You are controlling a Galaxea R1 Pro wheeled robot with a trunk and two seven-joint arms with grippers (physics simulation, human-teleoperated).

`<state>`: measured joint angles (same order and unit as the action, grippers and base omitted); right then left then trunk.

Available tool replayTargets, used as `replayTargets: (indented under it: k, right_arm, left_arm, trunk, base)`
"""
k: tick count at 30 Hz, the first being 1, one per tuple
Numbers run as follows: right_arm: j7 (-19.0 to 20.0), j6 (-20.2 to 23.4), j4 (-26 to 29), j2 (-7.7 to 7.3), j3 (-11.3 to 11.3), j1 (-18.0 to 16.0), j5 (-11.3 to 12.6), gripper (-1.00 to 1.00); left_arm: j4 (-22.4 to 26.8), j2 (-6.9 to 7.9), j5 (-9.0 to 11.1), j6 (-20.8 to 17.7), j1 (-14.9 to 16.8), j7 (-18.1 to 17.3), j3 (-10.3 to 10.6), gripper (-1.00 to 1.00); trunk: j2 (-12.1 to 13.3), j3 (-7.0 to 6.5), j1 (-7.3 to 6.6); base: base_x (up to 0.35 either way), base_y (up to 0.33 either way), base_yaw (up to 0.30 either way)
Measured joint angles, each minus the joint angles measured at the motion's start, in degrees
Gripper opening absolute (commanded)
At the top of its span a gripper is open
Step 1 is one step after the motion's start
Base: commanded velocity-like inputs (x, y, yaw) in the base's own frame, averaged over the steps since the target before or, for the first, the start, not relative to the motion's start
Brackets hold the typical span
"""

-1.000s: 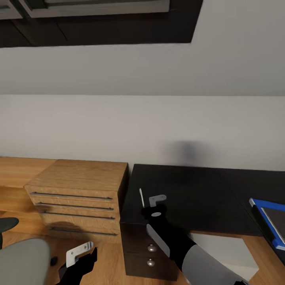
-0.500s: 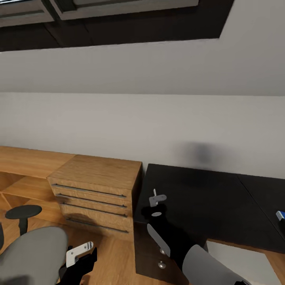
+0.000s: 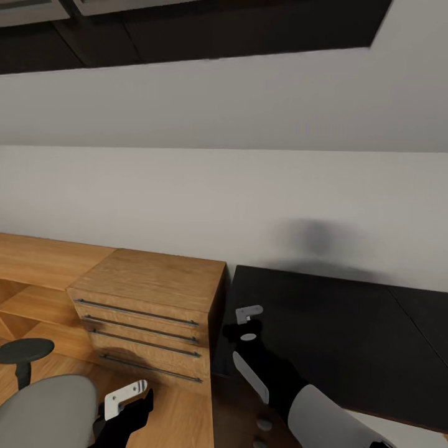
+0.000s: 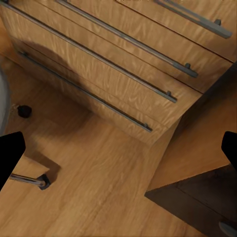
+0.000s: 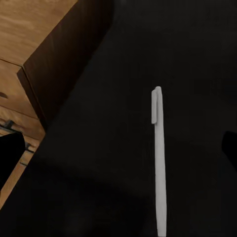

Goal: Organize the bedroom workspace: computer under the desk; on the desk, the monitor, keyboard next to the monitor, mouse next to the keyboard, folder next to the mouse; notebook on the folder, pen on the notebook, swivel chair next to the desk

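Head view first: the black-topped desk [image 3: 336,323] runs off to the right against the pale grey wall [image 3: 224,199], and a light wood chest [image 3: 149,305] with long steel handles stands just beside its near end. Low at the left sits the grey back of the swivel chair [image 3: 43,414], one black armrest [image 3: 25,351] poking up beside it. The right gripper [image 3: 249,314] hovers over the desk's near corner on its black and grey arm; the left gripper [image 3: 127,398] hangs low in front of the chest, over the wood floor [image 3: 180,423]. From up here, whether either hand is parted or closed cannot be told.

Left wrist view: the chest's drawer fronts [image 4: 113,64] and bar handles up close, wood floor below, a chrome chair leg with its castor [image 4: 42,182] and the dark desk corner [image 4: 197,197]. The two black fingertips [image 4: 10,158] sit at opposite edges — wide apart, gripping nothing.

Right wrist view gives what the head view hides — the pen [image 5: 158,158], a slim white stick with a clip, lying flat on the black desktop, near the edge next to the chest. The fingers [image 5: 10,158] stand well apart on either side, not touching it.
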<state>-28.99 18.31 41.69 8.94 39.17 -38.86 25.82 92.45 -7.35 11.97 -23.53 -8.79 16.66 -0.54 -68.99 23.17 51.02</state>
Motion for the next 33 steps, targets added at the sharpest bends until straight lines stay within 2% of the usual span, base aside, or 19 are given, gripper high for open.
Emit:
replayTargets:
  k: [3, 6, 7, 10, 11, 17, 20, 33]
  right_arm:
    - [0.0, -0.9, -0.4, -0.14, -0.1, 0.0, 0.0, 1.0]
    - [0.5, -1.6, -2.3, -0.75, -1.2, 0.0, 0.0, 1.0]
    - [2.1, -2.6, -3.5, -1.13, -3.0, 0.0, -0.1, 1.0]
    - [3.9, -3.5, -5.3, -1.31, -4.1, -0.3, -0.2, 1.0]
    - [4.7, -3.9, -7.4, -1.37, -4.5, -0.8, -0.2, 1.0]
    - [6.8, -6.2, -14.8, -1.3, -5.0, -3.7, 0.0, 1.0]
    - [9.5, -7.4, -18.2, -1.29, -5.1, -5.2, 0.0, 1.0]
    - [11.6, -7.8, -20.1, -1.22, -5.1, -6.0, 0.0, 1.0]
  left_arm:
    - [0.0, 0.0, 0.0, 0.0, 0.0, 0.0, 0.0, 1.0]
    - [0.0, 0.0, 0.0, 0.0, 0.0, 0.0, 0.0, 1.0]
    - [0.0, 0.0, 0.0, 0.0, 0.0, 0.0, 0.0, 1.0]
    - [0.0, 0.0, 0.0, 0.0, 0.0, 0.0, 0.0, 1.0]
    - [0.1, -0.03, 0.0, 0.1, 0.0, 0.0, 0.0, 1.0]
    - [0.2, -0.08, 0.0, 0.1, 0.0, 0.0, 0.1, 1.0]
    - [0.2, -0.14, 0.1, 0.1, 0.0, 0.0, 0.0, 1.0]
    - [0.2, -0.26, 0.1, 0.1, 0.0, 0.0, 0.0, 1.0]
  trunk:
    - [0.0, 0.0, 0.0]
    - [0.0, 0.0, 0.01]
    - [0.0, 0.0, 0.01]
    - [0.0, 0.0, 0.01]
    - [0.0, 0.0, 0.01]
    - [0.0, 0.0, 0.01]
    - [0.0, 0.0, 0.01]
    - [0.0, 0.0, 0.01]
  base:
    - [0.024, 0.0, 0.0]
    - [0.005, 0.0, 0.0]
    - [0.002, 0.0, 0.0]
    - [0.0, 0.0, 0.0]
    - [0.0, 0.0, 0.0]
    - [0.0, 0.0, 0.0]
    - [0.0, 0.0, 0.0]
    - [0.0, 0.0, 0.0]
